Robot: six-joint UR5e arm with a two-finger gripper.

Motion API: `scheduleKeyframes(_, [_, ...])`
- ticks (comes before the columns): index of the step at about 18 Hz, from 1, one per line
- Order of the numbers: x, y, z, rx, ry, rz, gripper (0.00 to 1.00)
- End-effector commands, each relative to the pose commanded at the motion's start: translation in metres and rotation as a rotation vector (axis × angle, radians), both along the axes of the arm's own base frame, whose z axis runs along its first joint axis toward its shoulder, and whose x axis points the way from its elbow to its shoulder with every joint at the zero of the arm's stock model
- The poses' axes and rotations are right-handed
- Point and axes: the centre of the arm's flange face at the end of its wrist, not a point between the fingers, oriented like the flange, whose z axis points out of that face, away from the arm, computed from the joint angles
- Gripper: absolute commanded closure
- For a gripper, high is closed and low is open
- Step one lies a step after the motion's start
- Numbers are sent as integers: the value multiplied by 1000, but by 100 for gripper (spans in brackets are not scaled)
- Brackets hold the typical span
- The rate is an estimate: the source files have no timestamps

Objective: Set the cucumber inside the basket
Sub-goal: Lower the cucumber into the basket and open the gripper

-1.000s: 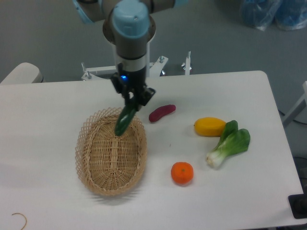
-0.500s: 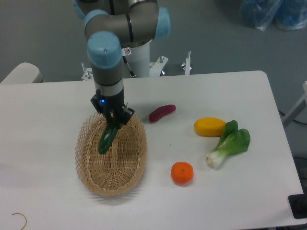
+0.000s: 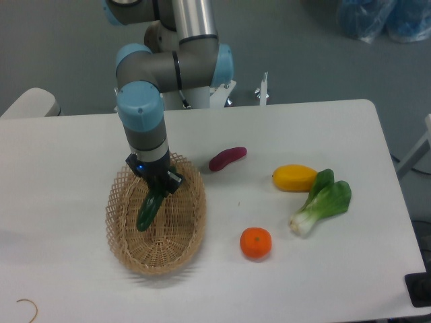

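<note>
One gripper (image 3: pixel 156 190) grips your cucumber (image 3: pixel 148 210), which hangs tilted, long axis along the basket (image 3: pixel 124 242) directly below.

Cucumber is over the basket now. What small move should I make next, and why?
Probably ease down a little, then open. The gripper is shut on the cucumber, which hangs tilted over the middle of the basket, inside the rim. Whether its low end touches the weave, I cannot tell, so a short descent first should keep it from dropping or rolling.
</note>
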Motion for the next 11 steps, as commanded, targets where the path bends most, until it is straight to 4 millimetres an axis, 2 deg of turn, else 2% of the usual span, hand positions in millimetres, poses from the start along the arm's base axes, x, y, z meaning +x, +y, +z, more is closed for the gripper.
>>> scheduleKeyframes(1, [0, 1, 1, 2, 2, -3, 77])
scheduleKeyframes(3, [-2, 3, 4, 10, 10, -24, 21])
scheduleKeyframes(4, [-4, 4, 7, 15, 19, -30, 0])
scheduleKeyframes(7, [-13, 9, 28, 28, 76, -30, 0])
scheduleKeyframes(11, [-36, 25, 71, 71, 166, -11, 0])
